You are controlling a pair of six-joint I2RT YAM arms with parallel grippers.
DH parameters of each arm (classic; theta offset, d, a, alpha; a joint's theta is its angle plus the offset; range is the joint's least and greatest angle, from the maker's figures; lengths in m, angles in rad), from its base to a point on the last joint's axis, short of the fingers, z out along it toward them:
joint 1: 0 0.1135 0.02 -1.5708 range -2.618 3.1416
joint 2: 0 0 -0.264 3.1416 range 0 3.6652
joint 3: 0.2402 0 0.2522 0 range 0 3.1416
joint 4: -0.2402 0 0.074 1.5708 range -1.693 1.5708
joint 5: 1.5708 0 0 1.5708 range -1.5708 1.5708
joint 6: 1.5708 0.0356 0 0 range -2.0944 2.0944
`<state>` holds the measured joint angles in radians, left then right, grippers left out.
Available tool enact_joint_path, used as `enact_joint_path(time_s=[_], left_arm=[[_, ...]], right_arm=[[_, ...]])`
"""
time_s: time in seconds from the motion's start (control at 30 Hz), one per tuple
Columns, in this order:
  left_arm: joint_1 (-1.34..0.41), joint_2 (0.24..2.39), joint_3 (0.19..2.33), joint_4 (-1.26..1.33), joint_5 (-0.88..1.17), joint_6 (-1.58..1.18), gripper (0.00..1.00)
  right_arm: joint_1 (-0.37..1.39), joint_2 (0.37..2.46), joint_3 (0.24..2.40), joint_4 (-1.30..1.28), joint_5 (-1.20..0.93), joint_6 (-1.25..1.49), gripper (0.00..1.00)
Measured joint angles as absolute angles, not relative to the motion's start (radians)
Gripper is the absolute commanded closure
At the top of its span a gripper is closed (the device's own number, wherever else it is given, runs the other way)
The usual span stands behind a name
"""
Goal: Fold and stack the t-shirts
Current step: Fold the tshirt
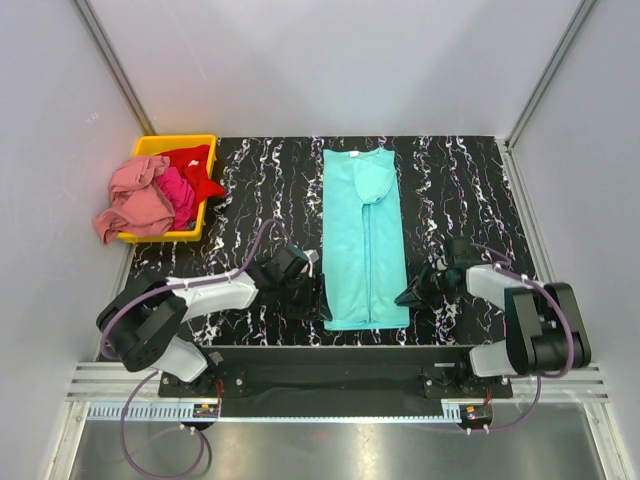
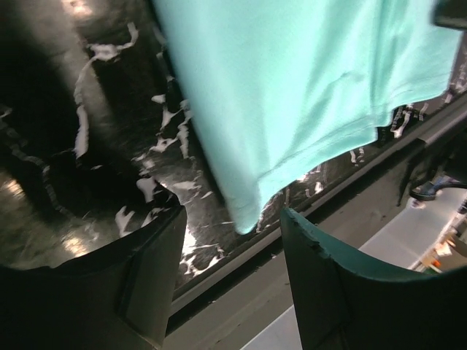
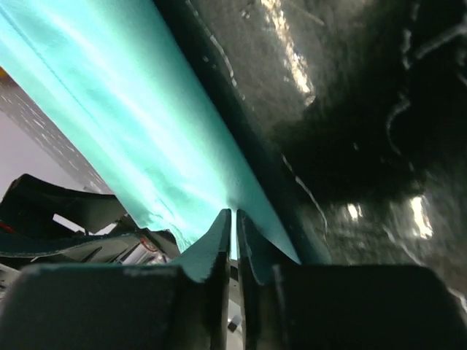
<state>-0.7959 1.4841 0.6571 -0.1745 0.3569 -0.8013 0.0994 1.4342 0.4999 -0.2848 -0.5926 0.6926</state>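
1. top external view: a turquoise shirt (image 1: 365,240) lies flat on the black marbled table (image 1: 260,180), folded lengthwise into one long narrow strip, collar at the far end and hem at the near end.
2. the left gripper (image 1: 318,290) sits low over the table just beside the shirt's near left corner. the right gripper (image 1: 405,298) is at the near right corner, opposite it across the hem.
3. left wrist view: the two fingers (image 2: 146,270) stand wide apart with nothing between them. the hem corner of the turquoise shirt lies just ahead of the gap, pointing towards it, and the cloth spreads away up and to the right of the fingers.
4. right wrist view: the fingers are pressed nearly together, leaving only a thin slit. the shirt's edge runs down just to the right of the tips, so this gripper is over the cloth but not holding it. the rest of the cloth stretches ahead and to the left of the tips, with bare table to their right.
5. far off beyond and to the left of the left gripper, a yellow bin (image 1: 175,141) sits at the table's far left corner. it holds a pink shirt (image 1: 135,200) spilling over its left rim, a magenta shirt (image 1: 178,190) beside that, and a red shirt (image 1: 195,165) at the far right of the bin.
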Motion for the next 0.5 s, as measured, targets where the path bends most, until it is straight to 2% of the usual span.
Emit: enact_joint_path(time_s=[0.03,0.07,0.2,0.5], left_arm=[[-0.798,1.476,0.657,-0.190,0.342,-0.798,0.39],[-0.799,1.465,0.657,-0.211,0.325,-0.794,0.39],[-0.799,1.446,0.656,-0.253,0.294,-0.791,0.39],[-0.799,1.431,0.619,-0.191,0.313,-0.805,0.42]], right_arm=[[0.099,1.409,0.501,-0.308,-0.572,0.695,0.70],[0.099,1.378,0.506,-0.337,-0.552,0.699,0.66],[0.099,1.248,0.541,-0.445,-0.470,0.705,0.60],[0.099,1.201,0.544,-0.565,-0.382,0.700,0.58]])
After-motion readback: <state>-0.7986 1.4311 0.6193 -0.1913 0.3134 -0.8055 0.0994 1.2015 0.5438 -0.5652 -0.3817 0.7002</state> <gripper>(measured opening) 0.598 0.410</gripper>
